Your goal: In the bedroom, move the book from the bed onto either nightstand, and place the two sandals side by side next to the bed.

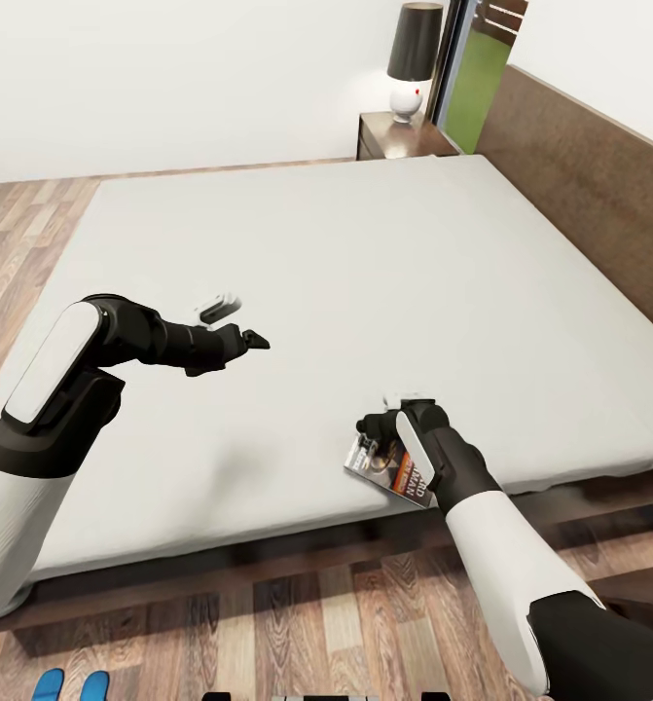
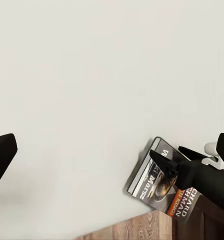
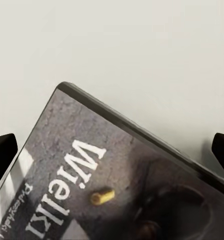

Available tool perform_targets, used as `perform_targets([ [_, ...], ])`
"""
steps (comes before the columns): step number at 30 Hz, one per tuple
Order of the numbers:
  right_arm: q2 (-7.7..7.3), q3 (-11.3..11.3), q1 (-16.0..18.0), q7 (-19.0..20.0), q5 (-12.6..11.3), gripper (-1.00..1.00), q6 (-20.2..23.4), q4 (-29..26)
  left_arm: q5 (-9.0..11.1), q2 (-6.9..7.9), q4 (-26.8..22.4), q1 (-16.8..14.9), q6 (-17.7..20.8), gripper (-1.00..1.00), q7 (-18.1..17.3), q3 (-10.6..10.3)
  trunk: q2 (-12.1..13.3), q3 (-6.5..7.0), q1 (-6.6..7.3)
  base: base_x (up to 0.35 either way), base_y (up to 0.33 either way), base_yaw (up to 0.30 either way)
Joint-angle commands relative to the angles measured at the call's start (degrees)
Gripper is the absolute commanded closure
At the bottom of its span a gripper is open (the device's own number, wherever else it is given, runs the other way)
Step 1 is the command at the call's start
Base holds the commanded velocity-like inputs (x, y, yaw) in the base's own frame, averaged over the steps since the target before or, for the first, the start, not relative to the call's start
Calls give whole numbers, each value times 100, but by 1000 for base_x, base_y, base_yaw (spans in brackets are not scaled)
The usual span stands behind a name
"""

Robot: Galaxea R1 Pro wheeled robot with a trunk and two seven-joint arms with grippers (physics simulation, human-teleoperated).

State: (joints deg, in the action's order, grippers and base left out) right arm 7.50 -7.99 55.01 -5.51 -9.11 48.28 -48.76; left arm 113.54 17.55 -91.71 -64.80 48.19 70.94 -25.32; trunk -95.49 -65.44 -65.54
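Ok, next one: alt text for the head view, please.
The right end effector is down over the book at the near edge of the grey bed. The left end effector hovers open above the mattress. A lamp stands on the far nightstand; blue sandals lie on the floor.

Glossy white arm shells, matte black joints and wrists, stubby black fingers (image 1: pixel 256 340)

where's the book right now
In the head view the book lies flat on the bed, at its near edge towards the right, directly under the right pincer, whose fingers are spread either side of it.
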Motion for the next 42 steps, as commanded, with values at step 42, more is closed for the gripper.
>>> perform_targets([
  [42,-7,48,16,-130,-40,-100,-235,-1591,39,11,-6,1,47,-100,52,-11,-2,-5,0,-32,-18,0],
])
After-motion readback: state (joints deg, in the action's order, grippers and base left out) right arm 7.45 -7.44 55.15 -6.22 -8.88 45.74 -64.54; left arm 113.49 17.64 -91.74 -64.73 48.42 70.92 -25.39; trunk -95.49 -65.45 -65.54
